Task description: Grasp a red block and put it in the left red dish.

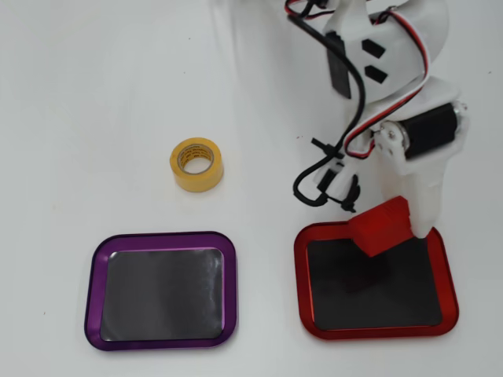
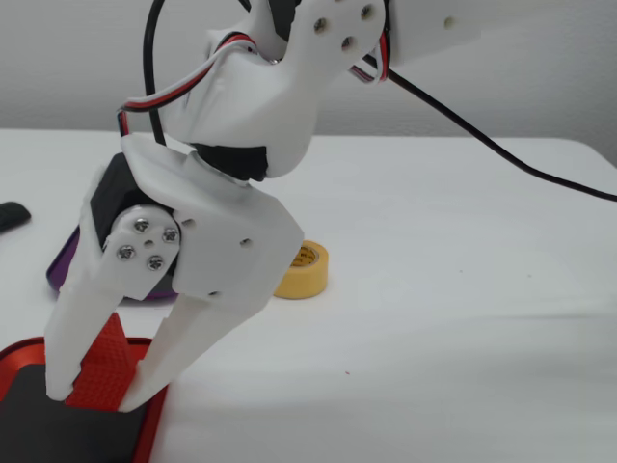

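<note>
White plastic arm, matte printed shell, black servo blocks, red/white/black wires looped along it. Its gripper (image 2: 96, 391) points down over the red dish (image 1: 448, 271); jaws closed part-way onto the red block (image 1: 382, 226), one white finger (image 2: 67, 338) on each side in the fixed view. Block is a small bright red brick with a finely dotted surface, held tilted, a corner up. In the overhead view it hangs over the dish's top-centre area, overlapping the rim and the black floor; whether it touches the floor, cannot tell from either view.

Red dish: shallow rounded rectangle, glossy red metallic rim, flat black inner floor with a dull sheen. In the overhead view it sits at lower right. The purple dish (image 1: 94, 271) has the same shape with a glossy purple rim and a dark floor showing soft reflections, at lower left of that view, well apart from the red one. Yellow tape roll (image 1: 197, 163): thick paper ring standing on its flat side, printed inner core, lying above the right part of the purple dish, touching neither dish.

Tabletop (image 1: 71, 94) is plain white, smooth, matte, with faint soft shadows. Fixed view shows a pale grey wall (image 2: 540, 87) behind it, and a small dark object (image 2: 12, 216) at the left edge, too cropped to identify.
</note>
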Robot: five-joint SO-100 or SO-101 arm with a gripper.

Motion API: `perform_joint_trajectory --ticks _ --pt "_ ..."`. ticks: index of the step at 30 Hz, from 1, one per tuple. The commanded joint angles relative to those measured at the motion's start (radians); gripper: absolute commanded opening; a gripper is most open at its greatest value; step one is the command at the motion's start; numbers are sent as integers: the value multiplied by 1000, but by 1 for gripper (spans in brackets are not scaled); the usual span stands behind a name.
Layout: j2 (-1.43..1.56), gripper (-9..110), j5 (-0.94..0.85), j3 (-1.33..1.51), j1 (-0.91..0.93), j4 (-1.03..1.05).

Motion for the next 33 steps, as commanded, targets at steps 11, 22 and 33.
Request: perform_joint_trajectory --ticks 11,22,33 --pt "17 15 3 -43 2 144" --pt "121 22 3 -222 -2 472" --pt "453 23 2 -380 0 885"
